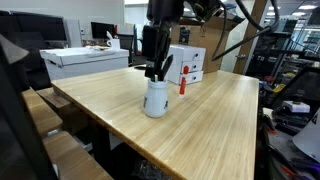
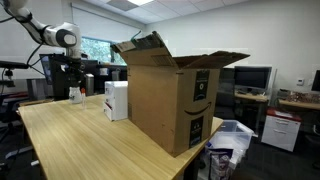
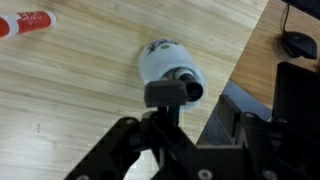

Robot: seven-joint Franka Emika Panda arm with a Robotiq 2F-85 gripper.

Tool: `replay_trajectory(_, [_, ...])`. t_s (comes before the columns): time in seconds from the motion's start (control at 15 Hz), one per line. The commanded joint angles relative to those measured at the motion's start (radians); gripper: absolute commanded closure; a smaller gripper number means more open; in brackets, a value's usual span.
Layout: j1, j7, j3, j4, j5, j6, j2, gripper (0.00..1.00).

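Observation:
A white cup stands on the wooden table. A dark marker with a grey top sticks out of it, leaning to one side. My gripper hangs right over the cup with its fingers down at the rim. In the wrist view the cup is just beyond the jaws and the marker's grey top rises between them. The gripper is open, with table showing between the marker and one finger. The cup and gripper are small in an exterior view.
A red and white marker stands by a white box, and it also shows in the wrist view. A big open cardboard box sits on the table. A computer mouse lies on the neighbouring desk.

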Motion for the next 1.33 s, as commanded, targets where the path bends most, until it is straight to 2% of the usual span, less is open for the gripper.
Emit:
replay_trajectory(0.0, [0.009, 0.063, -0.005, -0.003, -0.044, -0.047, -0.017, 0.72])
replay_trajectory(0.07, [0.008, 0.074, -0.004, -0.003, -0.051, -0.058, -0.018, 0.81])
replay_trajectory(0.27, [0.008, 0.087, -0.004, -0.001, -0.052, -0.072, -0.016, 0.96])
replay_trajectory(0.67, [0.011, 0.119, -0.002, 0.011, -0.051, -0.087, -0.011, 0.93])
replay_trajectory(1.27, [0.032, 0.176, 0.004, 0.130, -0.097, -0.164, -0.002, 0.93])
